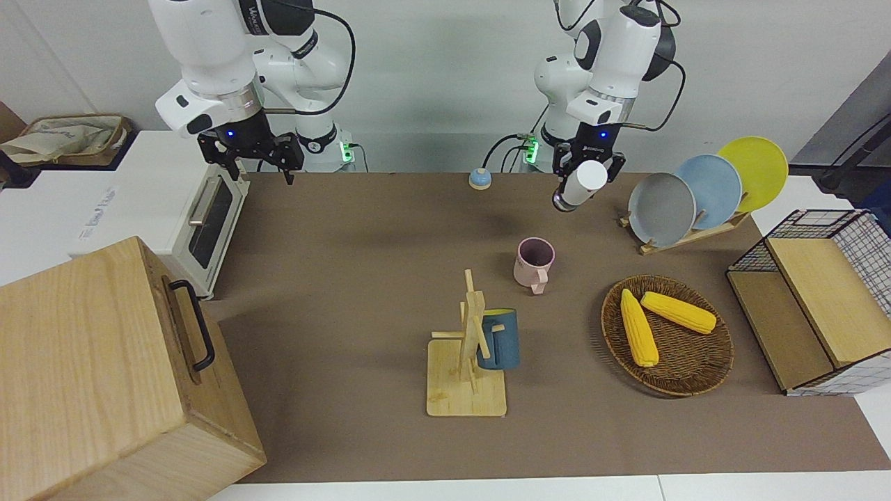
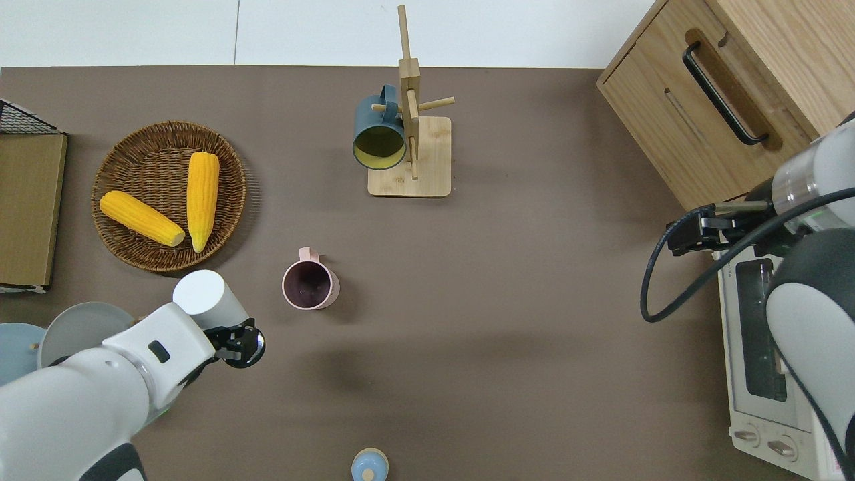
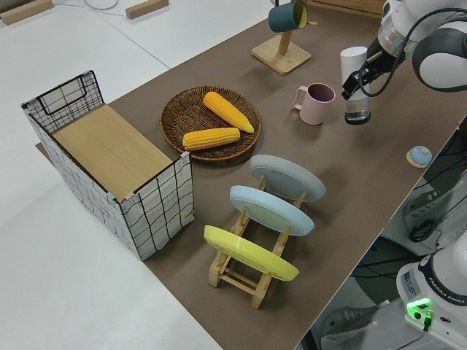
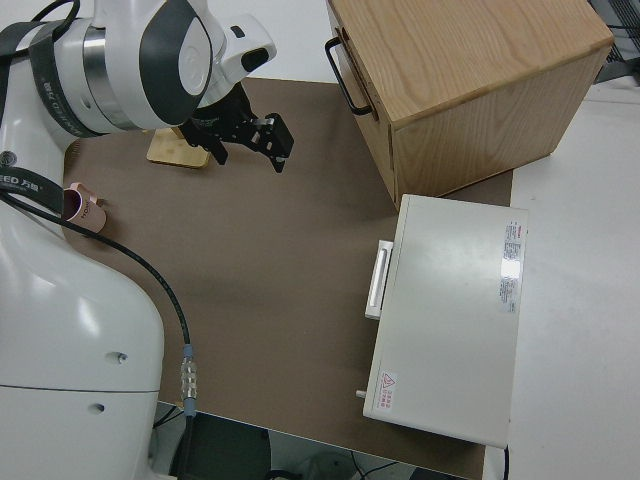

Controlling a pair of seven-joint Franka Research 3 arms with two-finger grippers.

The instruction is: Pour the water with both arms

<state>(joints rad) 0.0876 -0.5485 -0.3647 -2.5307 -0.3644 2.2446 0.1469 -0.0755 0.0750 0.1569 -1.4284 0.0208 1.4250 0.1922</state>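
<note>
One rigid, smooth bottle (image 1: pixel 578 185), likely slippery, is clamped mid-body and tilted in the left gripper (image 1: pixel 587 167) at seven o'clock of the pink mug (image 2: pixel 308 285); right gripper (image 1: pixel 256 154) open, parked.

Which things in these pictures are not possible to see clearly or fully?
- Contents of the white bottle in the left gripper: its upper body is opaque in every view.
- Pink mug: partly covered by the right arm in the right side view.
- Blue plate: cut by the overhead view's edge.
- Toaster oven: interior too dark, arm overlaps.
</note>
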